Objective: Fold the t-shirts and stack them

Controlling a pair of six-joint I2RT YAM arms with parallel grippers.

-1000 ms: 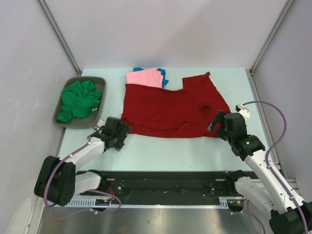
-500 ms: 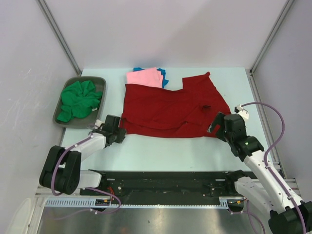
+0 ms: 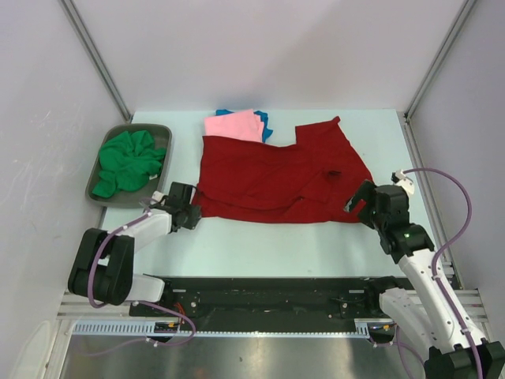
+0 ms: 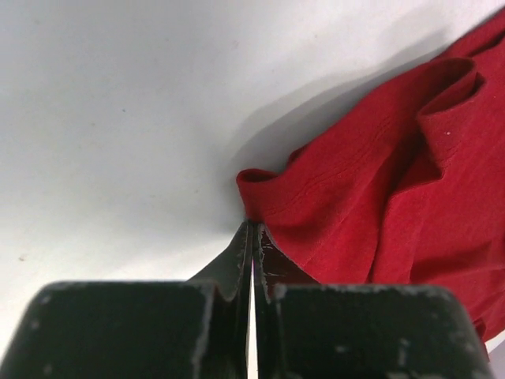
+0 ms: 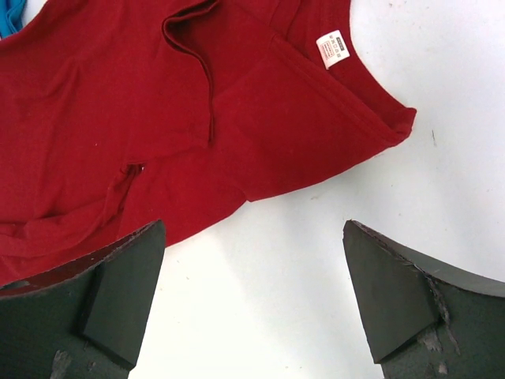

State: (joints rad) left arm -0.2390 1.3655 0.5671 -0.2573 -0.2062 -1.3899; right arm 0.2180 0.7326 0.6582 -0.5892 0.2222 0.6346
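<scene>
The dark red t-shirt (image 3: 276,178) lies spread and rumpled mid-table. My left gripper (image 3: 192,212) is at its near-left corner, shut with the tips (image 4: 254,223) pinching the bunched hem of the dark red t-shirt (image 4: 379,205). My right gripper (image 3: 357,201) stands open just off the shirt's near-right edge, and only bare table lies between its fingers (image 5: 252,225). The red cloth (image 5: 158,118) and its white tag (image 5: 332,49) lie beyond them. A folded pink t-shirt (image 3: 233,125) rests on a blue one (image 3: 264,122) at the back. The green t-shirt (image 3: 129,162) is crumpled in the tray.
The grey tray (image 3: 146,127) sits at the left edge of the table, beside my left arm. Frame posts rise at the back corners. A black rail runs along the near edge between the arm bases.
My left gripper slid in to the red shirt's near-left corner and went from open to shut there. The right gripper shifted slightly right and stayed open.
</scene>
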